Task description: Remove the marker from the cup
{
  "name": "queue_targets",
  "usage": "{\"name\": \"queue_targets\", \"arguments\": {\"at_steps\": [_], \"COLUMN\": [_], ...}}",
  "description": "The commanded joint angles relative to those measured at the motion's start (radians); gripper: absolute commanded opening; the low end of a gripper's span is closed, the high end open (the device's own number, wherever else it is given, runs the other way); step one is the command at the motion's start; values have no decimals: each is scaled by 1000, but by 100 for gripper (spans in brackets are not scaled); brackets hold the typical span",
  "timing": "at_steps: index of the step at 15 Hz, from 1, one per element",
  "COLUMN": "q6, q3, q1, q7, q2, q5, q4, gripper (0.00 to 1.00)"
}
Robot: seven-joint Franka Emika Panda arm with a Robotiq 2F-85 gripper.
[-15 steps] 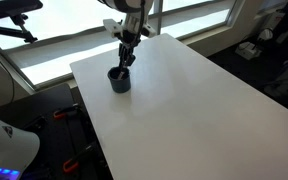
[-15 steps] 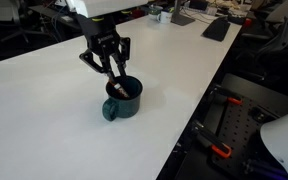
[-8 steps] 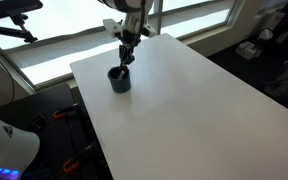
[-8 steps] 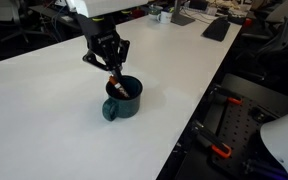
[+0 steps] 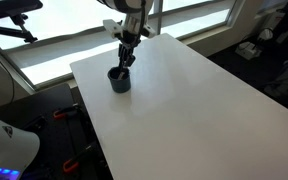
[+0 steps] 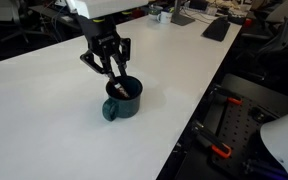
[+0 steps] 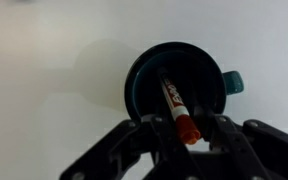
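Here a reddish-orange marker [image 7: 176, 103] leans in a dark teal cup [image 7: 134, 75]; we judge it light, stiff, slick. The spread claw [image 7: 185, 125] straddles its top, the best hold.

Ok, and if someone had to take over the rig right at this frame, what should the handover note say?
The gripper hangs just above the cup, jaws open, one on each side of the upper end of the marker. The wrist view shows gaps on both sides, so nothing is held.
The marker leans inside the cup, red cap uppermost.
The cup is dark teal and stands upright on the white table.
Done: the gripper is lined up on the marker.
Left: close on the marker, lift it clear of the cup, and probably set it on the table.
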Motion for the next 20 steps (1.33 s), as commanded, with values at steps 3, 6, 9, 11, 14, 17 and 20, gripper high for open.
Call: {"name": "queue_targets", "arguments": {"at_steps": [3, 6, 9, 11, 14, 17, 20], "q6": [9, 18, 15, 1, 13, 26, 78], "q3": [-14, -10, -8, -8, -5, -5, -4], "q1": [14, 9, 7, 7, 4, 4, 4], "q7": [5, -12, -23, -17, -16, -19, -22], "q2": [-1, 1, 3, 3, 4, 7, 7], "q5": [12, 21, 27, 35, 64, 88, 101], "q4": [-2, -2, 0, 2, -2, -5, -14], "gripper": [81, 100, 100, 100, 100, 100, 100]}}
